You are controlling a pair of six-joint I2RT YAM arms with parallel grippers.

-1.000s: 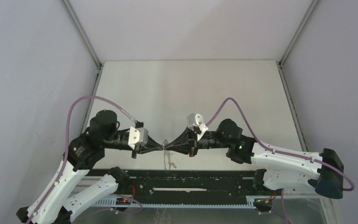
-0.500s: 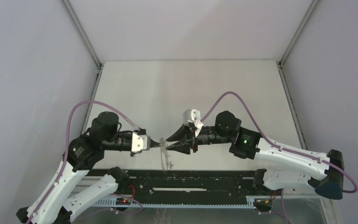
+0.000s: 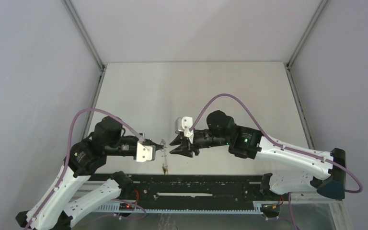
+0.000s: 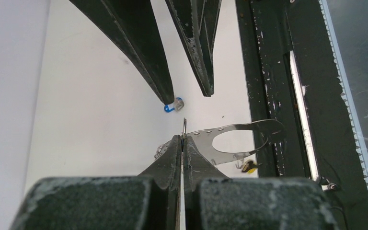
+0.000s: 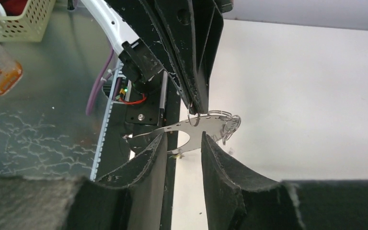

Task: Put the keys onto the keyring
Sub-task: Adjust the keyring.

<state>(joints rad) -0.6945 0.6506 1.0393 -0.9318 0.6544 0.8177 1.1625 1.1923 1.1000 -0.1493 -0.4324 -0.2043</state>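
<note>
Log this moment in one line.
left jaws: shut on keyring | right jaws: open, empty, near keyring | yellow key: by keyring edge, attachment unclear | blue key: apart from keyring

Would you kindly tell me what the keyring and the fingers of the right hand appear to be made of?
The keyring looks like thin sheet metal with a polished finish: silvery, mirror-like reflections, small punched holes. The fingers of the right hand look like hard black plastic or coated metal, going by their smooth, slightly shiny faces and crisp, scuffed edges; which of the two I cannot tell.
</note>
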